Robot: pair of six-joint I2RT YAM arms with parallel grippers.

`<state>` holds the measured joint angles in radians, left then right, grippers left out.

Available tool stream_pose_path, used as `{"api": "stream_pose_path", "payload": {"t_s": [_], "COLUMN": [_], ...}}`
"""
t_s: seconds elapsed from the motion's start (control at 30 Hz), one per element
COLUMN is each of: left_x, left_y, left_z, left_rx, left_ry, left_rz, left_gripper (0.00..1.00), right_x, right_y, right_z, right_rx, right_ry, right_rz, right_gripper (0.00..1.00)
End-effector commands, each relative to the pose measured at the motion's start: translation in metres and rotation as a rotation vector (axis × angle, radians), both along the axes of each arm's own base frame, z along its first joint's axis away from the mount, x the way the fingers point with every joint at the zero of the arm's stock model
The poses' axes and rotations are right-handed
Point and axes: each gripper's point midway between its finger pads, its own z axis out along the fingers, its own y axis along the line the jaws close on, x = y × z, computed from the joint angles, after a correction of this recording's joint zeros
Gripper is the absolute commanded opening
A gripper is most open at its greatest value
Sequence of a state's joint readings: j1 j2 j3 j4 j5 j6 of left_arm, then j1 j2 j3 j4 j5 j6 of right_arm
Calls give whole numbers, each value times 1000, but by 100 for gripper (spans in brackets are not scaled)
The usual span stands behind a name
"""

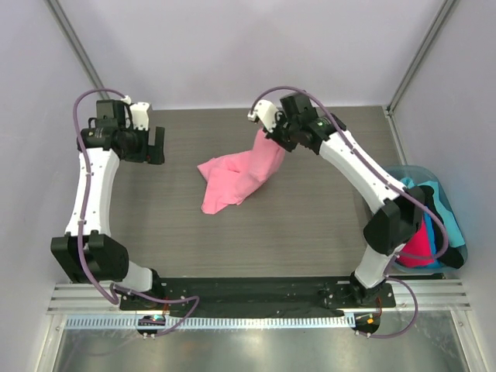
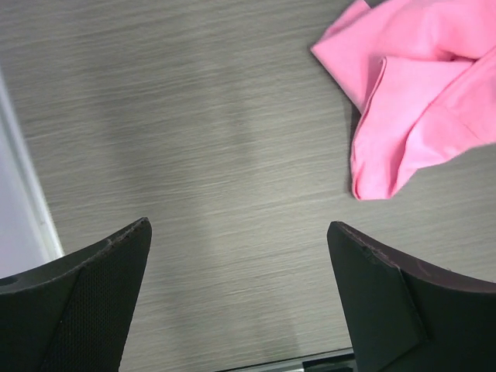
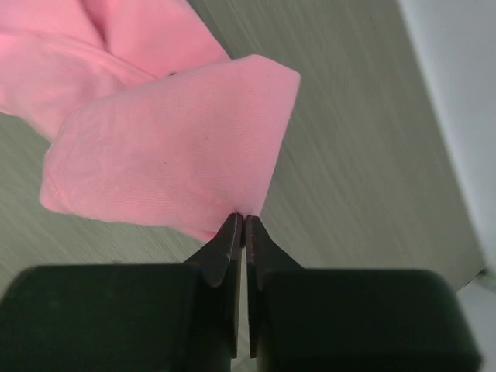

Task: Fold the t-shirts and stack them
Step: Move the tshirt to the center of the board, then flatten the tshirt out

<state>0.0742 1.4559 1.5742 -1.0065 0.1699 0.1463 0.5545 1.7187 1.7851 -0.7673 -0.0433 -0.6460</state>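
Right wrist: my right tool (image 3: 242,218) pinches a sliver of the soft pink cloth t-shirt (image 3: 170,147), left tool (image 2: 239,226) apart; I fear a tug frees it.

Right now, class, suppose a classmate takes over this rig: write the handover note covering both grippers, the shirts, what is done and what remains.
The left gripper is open and empty, over bare table left of the pink t-shirt.
The right gripper is shut on one edge of the pink t-shirt and holds it up; the rest lies crumpled mid-table.
The other shirts, teal, hot pink and black, sit in the blue tub at the table's right edge.
Done: nothing folded, no stack.
Left: spread and fold the pink one, then the others, and stack.
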Motion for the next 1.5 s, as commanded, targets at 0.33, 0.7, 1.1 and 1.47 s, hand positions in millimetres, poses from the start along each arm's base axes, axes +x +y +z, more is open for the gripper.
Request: {"api": "stream_pose_path", "payload": {"t_s": [0.33, 0.7, 1.1, 1.47], "left_x": [22, 102, 94, 121], "left_y": [-51, -115, -103, -114], "left_z": [-65, -120, -123, -97], "left_rx": [-157, -58, 0, -39], "left_ry": [180, 298, 303, 193], "left_rz": [-142, -313, -270, -285], "left_gripper": [91, 88, 90, 92], "right_x": [54, 25, 55, -36], "right_y": [-57, 22, 38, 51], "right_z": [11, -115, -163, -71], "right_rx": [287, 298, 221, 55], "right_ry": [32, 485, 506, 400], "right_rz": [-321, -184, -177, 119], "right_gripper": [74, 64, 50, 1]}}
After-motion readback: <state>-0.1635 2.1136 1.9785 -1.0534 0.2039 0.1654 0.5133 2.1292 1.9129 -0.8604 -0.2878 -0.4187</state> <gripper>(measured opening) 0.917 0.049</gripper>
